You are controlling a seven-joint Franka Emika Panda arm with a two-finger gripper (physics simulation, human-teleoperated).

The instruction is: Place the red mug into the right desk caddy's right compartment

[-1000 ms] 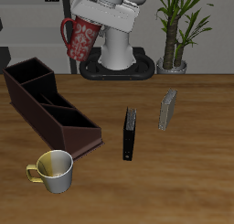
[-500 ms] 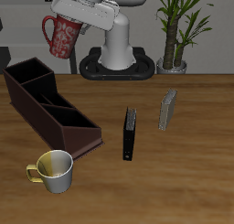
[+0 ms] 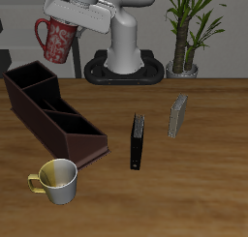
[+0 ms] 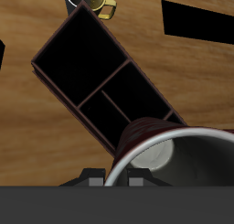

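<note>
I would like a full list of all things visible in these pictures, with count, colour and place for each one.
red mug: one, dark red with pale speckles, held in the air above the caddy's far end.
desk caddy: one, dark maroon-brown, long, on the table, running diagonally toward the front edge.
cream-yellow mug: one, on the table near the front edge, close by the caddy's near end.
black book: one, standing on the table near its middle.
grey book: one, standing farther back than the black one.
potted plant: one, green, behind the table.
table: one, brown wood.
end effector: one, white, shut on the red mug.
</note>
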